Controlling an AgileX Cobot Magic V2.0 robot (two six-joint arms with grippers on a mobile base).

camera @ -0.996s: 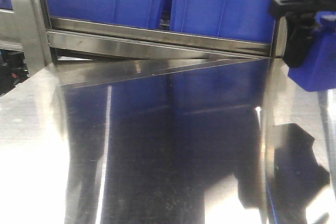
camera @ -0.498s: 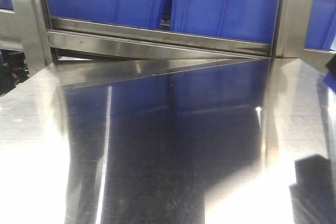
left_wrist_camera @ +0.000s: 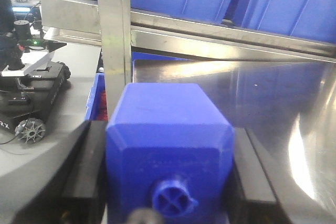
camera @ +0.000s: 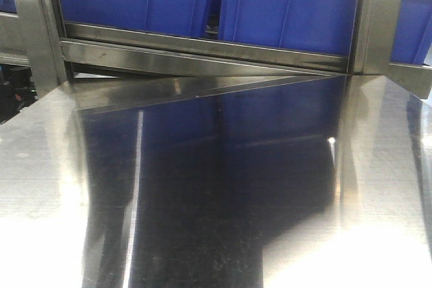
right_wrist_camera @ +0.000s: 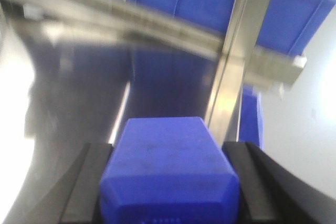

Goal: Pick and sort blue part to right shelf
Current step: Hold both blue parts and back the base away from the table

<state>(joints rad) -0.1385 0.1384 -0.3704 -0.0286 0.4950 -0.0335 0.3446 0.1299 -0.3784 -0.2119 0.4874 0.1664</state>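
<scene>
Left tool (left_wrist_camera: 170, 171): its black fingers (left_wrist_camera: 92, 166) are closed against both flanks of a blue part (left_wrist_camera: 168, 124). This is a blocky piece with bevelled corners and a round, cross-marked boss on its near face. The part sits in line with a steel upright (left_wrist_camera: 113, 40) of the right shelf (camera: 202, 48), near the left end of the bench (camera: 202, 200).

Right tool (right_wrist_camera: 170, 182): it is likewise clamped on a second blue part (right_wrist_camera: 168, 156) of the same shape, gripped on both sides. This view is blurred. The part faces another steel post (right_wrist_camera: 236, 51) at the bench's right end.

Right shelf: long steel rails run across the back of the bench and carry large blue bins (camera: 290, 11) set side by side. The polished bench top reflects the bins.

The front view shows neither tool nor part. Black equipment (left_wrist_camera: 31, 87) stands on a grey surface left of the shelf.
</scene>
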